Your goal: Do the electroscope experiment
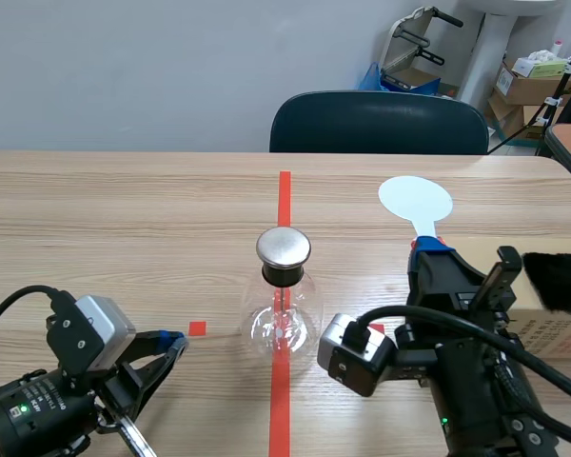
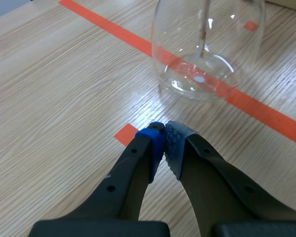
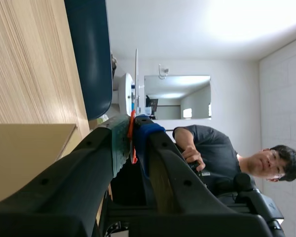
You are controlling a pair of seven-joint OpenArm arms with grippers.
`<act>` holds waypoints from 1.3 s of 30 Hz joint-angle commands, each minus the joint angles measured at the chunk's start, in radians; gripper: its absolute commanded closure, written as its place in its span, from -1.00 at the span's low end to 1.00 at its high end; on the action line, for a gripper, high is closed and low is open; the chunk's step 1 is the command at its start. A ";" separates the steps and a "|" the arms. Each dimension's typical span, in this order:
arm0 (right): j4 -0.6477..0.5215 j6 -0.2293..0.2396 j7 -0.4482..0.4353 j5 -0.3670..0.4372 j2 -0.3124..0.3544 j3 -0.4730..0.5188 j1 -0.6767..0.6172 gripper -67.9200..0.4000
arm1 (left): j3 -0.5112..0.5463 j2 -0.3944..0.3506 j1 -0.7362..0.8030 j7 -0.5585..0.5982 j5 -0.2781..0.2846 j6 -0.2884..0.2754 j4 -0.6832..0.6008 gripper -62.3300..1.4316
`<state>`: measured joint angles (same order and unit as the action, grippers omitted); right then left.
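Table [image 1: 124, 219] – light wood-grain top, marked with an orange-red tape line [image 1: 284, 190] running away from the robot down the middle and a small tape square [image 1: 197, 328] beside it. Standing on the line: one clear glass electroscope [image 1: 284, 305] with a metal cap, upright. At the right edge – one cardboard box [image 1: 557, 333].

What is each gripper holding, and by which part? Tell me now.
The right gripper holds the white paddle by its red handle; the left gripper is shut on nothing.
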<state>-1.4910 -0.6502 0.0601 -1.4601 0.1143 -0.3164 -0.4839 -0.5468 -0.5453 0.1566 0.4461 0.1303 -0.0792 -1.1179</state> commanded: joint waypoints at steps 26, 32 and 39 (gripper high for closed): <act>-0.010 -0.075 -0.021 -0.001 0.013 0.001 -0.018 0.94 | 0.005 0.107 -0.026 0.007 -0.112 0.075 0.046 0.86; -0.010 -0.075 -0.021 -0.001 0.013 0.001 -0.018 0.94 | 0.005 0.108 -0.023 -0.002 -0.112 0.095 0.047 0.86; -0.010 -0.075 -0.018 -0.001 0.013 0.001 -0.018 0.94 | 0.005 0.107 -0.023 -0.002 -0.111 0.095 0.047 0.86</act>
<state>-1.4910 -0.7174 0.0349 -1.4601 0.1143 -0.3164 -0.5106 -0.5468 -0.4377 0.1333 0.4305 0.0120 0.0151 -1.0492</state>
